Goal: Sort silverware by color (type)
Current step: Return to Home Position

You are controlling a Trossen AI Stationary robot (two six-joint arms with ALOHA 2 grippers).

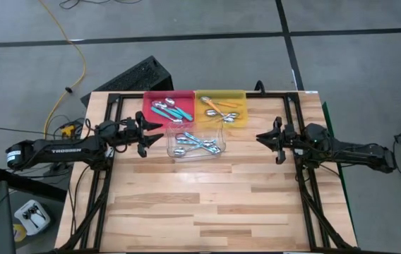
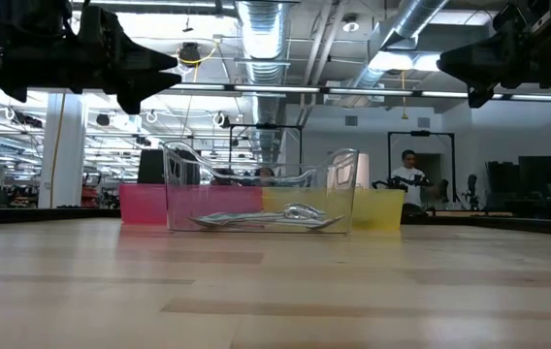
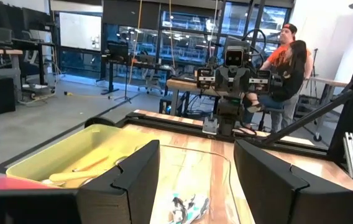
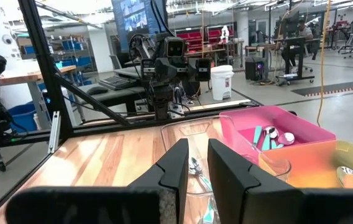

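Since all spoons [image 1: 197, 143] sit in trays [image 1: 222, 97], I judge my left gripper [image 1: 154, 135], spread, and right gripper [image 1: 262, 137], barely parted, need only go home.

Left arm [image 1: 42, 152]: matte black, slim boxy links, at the left of the high view.
Marking: white "TROSSEN" lettering [image 1: 65, 149] along its long link.
Right arm [image 1: 349, 149]: same black build, at the right of the high view.
Left gripper [image 1: 157, 134]: black; fingers [image 3: 133, 180] are broad, angular, flat-faced wedges.
Right gripper [image 1: 260, 137]: black; fingers [image 4: 229, 168] have bevelled edges.
Cables [image 1: 78, 197]: thin black leads curve down the frame below the left arm.
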